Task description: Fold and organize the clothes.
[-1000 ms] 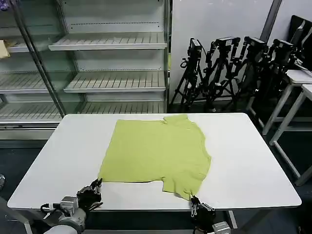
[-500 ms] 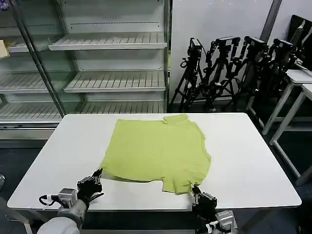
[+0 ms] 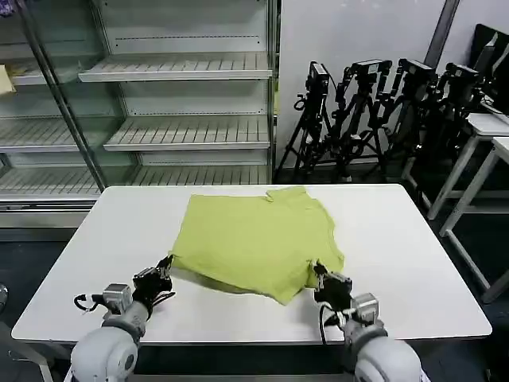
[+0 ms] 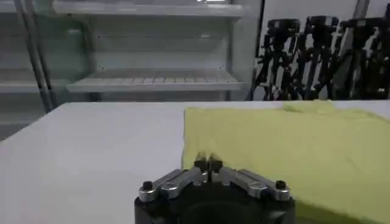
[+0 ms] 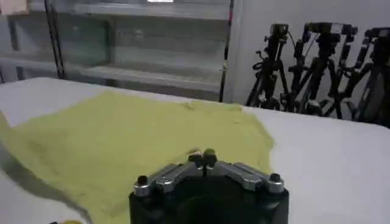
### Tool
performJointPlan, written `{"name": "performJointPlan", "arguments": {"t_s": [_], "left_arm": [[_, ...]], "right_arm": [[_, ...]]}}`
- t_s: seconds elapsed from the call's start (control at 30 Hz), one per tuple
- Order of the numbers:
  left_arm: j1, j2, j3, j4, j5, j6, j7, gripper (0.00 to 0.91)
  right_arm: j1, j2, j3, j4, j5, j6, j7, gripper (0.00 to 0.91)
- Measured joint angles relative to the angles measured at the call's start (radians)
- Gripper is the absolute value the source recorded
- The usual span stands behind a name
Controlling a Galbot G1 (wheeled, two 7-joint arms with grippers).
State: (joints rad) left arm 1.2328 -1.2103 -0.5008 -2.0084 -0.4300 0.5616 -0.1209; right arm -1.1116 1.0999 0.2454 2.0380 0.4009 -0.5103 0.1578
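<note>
**Lime T-shirt on white desk, both near corners gripped**

Item 1. T-shirt (image 3: 258,239): lime, short-sleeved, thin fabric. Lies mid-desk, its far edge close to the desk's far edge. The near hem is raised off the surface and drawn toward the middle, with a shadow under the lifted edge (most visible along the near left side). One sleeve shows at the far edge, near the centre.

Item 2. Desk (image 3: 413,263): white, rounded corners, bare around the shirt.

Item 3. Left gripper (image 3: 165,270): at the shirt's near left corner, low over the desk. In the left wrist view its fingers (image 4: 200,163) are pressed together with the cloth edge pinched between them.

Item 4. Right gripper (image 3: 321,274): at the shirt's near right corner, beside the near sleeve. In the right wrist view its fingers (image 5: 209,157) are likewise together on the fabric.

Item 5. Shelving unit (image 3: 179,103): pale metal shelves behind the desk, on the left.

Item 6. Tripods (image 3: 382,111): black, several, standing in a row against the wall to the right of the shelves.
</note>
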Motion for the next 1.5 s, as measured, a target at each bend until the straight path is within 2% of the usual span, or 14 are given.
{"name": "performJointPlan", "arguments": {"t_s": [0.3, 0.57, 0.6, 0.63, 0.67, 1.1, 1.5], "left_arm": [[-0.085, -0.007, 0.015, 0.09, -0.005, -0.006, 0.001, 0.01], [-0.138, -0.011, 0.03, 0.16, -0.004, -0.012, 0.011, 0.01], [-0.144, -0.011, 0.033, 0.168, -0.002, -0.014, 0.013, 0.121], [-0.149, -0.011, 0.035, 0.175, 0.0, -0.015, 0.015, 0.856], [-0.154, -0.011, 0.037, 0.182, 0.003, -0.016, 0.017, 0.907], [-0.169, -0.005, 0.038, 0.214, 0.045, -0.039, 0.027, 0.907], [-0.125, 0.031, 0.041, 0.178, 0.055, -0.013, 0.031, 0.907]], "right_arm": [[0.141, 0.001, -0.027, -0.126, 0.01, 0.015, -0.034, 0.0], [0.193, 0.011, -0.047, -0.209, -0.001, 0.029, -0.049, 0.0], [0.196, 0.013, -0.049, -0.217, -0.003, 0.029, -0.049, 0.0], [0.2, 0.013, -0.052, -0.224, -0.006, 0.029, -0.049, 0.0], [0.204, 0.013, -0.053, -0.231, -0.008, 0.029, -0.049, 0.907], [0.204, 0.013, -0.046, -0.264, -0.024, 0.023, -0.037, 0.907], [0.1, -0.031, 0.014, -0.2, 0.025, -0.027, -0.034, 0.907]]}}
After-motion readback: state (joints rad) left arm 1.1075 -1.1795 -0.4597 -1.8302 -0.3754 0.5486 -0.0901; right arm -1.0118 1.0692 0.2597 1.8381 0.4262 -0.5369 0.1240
